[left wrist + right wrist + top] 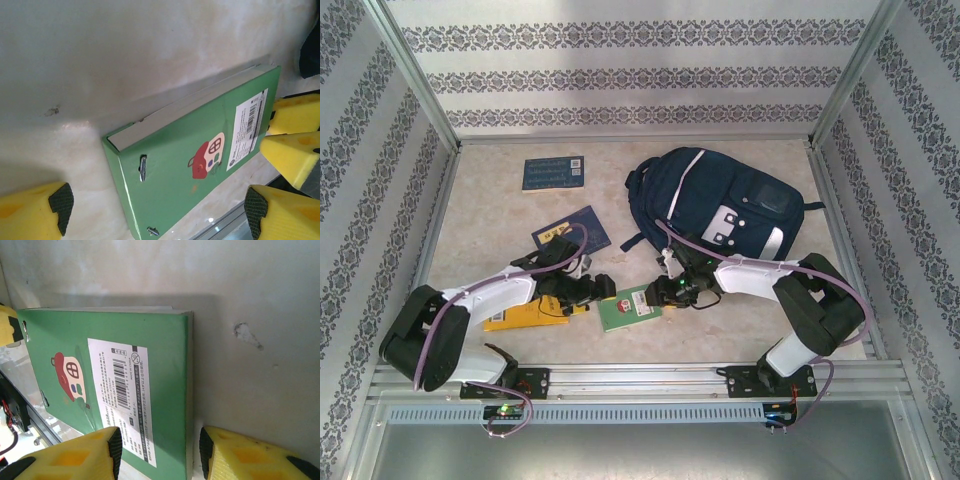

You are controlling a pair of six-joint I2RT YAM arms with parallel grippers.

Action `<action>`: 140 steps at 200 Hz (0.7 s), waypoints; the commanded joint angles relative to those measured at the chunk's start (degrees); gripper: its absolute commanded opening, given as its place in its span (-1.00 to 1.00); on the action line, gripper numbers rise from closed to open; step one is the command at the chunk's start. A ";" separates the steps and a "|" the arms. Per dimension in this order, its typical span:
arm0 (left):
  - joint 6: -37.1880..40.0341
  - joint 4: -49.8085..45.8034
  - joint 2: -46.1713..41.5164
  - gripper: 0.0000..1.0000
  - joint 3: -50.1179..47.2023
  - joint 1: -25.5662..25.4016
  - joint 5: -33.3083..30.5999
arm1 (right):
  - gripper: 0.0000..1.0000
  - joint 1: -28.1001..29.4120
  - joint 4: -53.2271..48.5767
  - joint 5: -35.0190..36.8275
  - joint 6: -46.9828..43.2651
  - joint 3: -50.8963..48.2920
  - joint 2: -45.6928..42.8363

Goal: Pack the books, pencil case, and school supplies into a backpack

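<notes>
The green book (200, 150) lies flat on the tabletop (125, 60), just ahead of the left gripper (155, 217) and between its wide-spread fingers, which hold nothing. The right gripper (160, 452), about half open and empty, straddles the book's opposite edge.

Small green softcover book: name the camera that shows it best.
Right wrist: the small green softcover book appears large and sharp, house picture and barcode label clear. Left wrist shows its cover, staples and page edge at a slant. Top external shows it small and distant.
</notes>
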 commanded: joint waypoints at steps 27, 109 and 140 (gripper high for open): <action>0.42 3.10 2.66 0.78 0.72 -1.55 1.74 | -0.07 -0.82 2.45 -2.75 0.02 0.13 1.97; 0.62 4.48 6.28 0.76 2.78 -3.53 3.24 | -0.26 -0.81 15.56 -15.84 11.26 -0.81 3.77; 0.73 4.51 6.45 0.76 3.18 -3.50 3.12 | -0.44 -0.81 15.95 -16.74 12.51 -1.40 2.24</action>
